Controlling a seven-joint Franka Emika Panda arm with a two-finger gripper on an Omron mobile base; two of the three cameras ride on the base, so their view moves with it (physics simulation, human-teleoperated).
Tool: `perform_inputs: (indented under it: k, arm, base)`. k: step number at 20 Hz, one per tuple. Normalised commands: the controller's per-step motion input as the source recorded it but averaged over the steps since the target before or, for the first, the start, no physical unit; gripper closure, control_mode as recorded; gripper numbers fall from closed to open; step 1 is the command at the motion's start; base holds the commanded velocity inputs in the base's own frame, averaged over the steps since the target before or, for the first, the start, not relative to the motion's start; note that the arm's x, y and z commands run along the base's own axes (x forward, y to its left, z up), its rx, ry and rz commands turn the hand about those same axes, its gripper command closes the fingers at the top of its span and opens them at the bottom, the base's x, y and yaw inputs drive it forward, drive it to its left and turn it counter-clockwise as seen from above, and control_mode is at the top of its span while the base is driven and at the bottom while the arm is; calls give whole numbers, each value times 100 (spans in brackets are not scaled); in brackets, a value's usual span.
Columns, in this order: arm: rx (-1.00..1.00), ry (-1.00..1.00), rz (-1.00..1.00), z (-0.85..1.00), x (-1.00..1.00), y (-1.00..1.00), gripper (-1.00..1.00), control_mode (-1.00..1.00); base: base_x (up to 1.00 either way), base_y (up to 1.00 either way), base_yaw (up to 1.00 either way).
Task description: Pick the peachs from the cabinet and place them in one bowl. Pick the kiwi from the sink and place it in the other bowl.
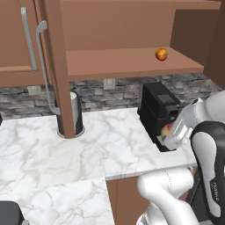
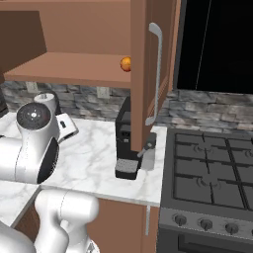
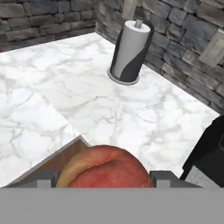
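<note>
One peach (image 3: 105, 168) is pinched between the jaws of the gripper (image 3: 105, 177); the second peach (image 1: 161, 54), well above them, remains on the cabinet (image 1: 132, 61) shelf.

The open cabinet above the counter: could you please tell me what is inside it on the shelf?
One peach sits alone on the cabinet shelf, toward its right end. The door covers part of the shelf in the right base view, so that stretch is hidden there.

Brown matt wood is seen on the cabinet (image 1: 132, 61); polished white marble on the counter (image 1: 88, 149); rough grey stone on the backsplash (image 3: 175, 26); smooth skin on the peach (image 3: 105, 170).
</note>
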Motion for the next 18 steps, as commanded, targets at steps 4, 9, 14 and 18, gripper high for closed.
perform_inputs:
  k: [4, 9, 14, 18]
  arm:
    - [0, 0, 0, 0, 0, 0, 100, 100]
    - [0, 0, 0, 0, 0, 0, 100, 100]
    - [0, 0, 0, 0, 0, 0, 100, 100]
    - [0, 0, 0, 0, 0, 0, 100, 100]
  base:
    - [-14, -1, 2]
    - [-79, -13, 10]
    - [-85, -14, 11]
    - [-74, -19, 6]
